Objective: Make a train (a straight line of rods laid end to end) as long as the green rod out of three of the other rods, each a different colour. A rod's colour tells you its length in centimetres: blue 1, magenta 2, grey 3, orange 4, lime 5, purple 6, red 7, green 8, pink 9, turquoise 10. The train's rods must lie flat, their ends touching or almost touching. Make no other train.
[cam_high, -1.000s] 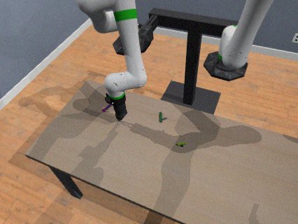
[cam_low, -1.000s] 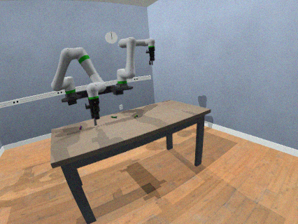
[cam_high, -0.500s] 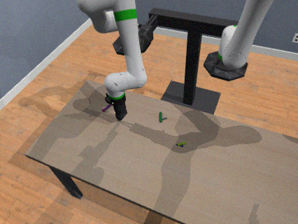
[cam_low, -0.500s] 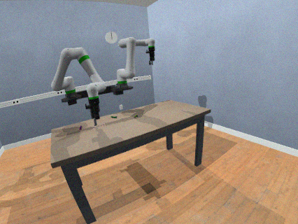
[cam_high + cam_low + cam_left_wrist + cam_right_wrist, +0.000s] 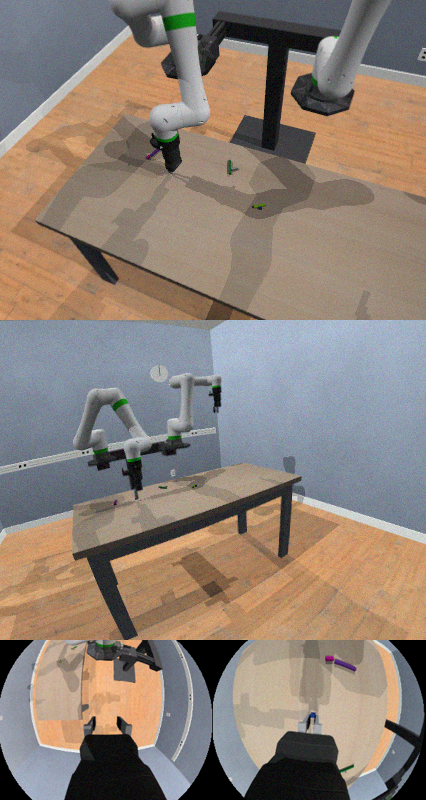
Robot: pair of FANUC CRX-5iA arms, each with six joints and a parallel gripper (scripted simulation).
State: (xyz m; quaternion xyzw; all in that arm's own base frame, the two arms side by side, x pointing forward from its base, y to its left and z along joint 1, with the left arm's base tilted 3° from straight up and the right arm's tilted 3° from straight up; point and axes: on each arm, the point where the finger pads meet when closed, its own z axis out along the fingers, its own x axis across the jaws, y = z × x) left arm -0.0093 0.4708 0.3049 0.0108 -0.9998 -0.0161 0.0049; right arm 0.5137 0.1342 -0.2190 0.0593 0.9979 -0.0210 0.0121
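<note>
Gripping a blue rod (image 5: pixel 312 715), the right gripper (image 5: pixel 171 172) (image 5: pixel 136 498) (image 5: pixel 312 718) is low over the table, the left gripper (image 5: pixel 216 411) (image 5: pixel 106 721) open and empty. No three-rod train shows yet: the magenta rod (image 5: pixel 148 157) (image 5: pixel 329 658) lies just beside the purple rod (image 5: pixel 155 152) (image 5: pixel 345 665), the lime rod (image 5: pixel 259 205) well apart; joining blue, magenta and lime likely remains.

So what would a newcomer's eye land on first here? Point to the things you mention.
Probably the big white arm reaching down over the table (image 5: pixel 200 240) (image 5: pixel 200 502), its black hand (image 5: pixel 171 170) (image 5: pixel 136 496) (image 5: pixel 310 725) low with a small blue rod (image 5: pixel 313 715) at its fingertips. Next, the bright magenta rod (image 5: pixel 329 658) and longer purple rod (image 5: pixel 345 665) nearly end to end near that hand. Then the green rod (image 5: pixel 229 167) (image 5: pixel 163 487) (image 5: pixel 347 768), farther along the table.
</note>
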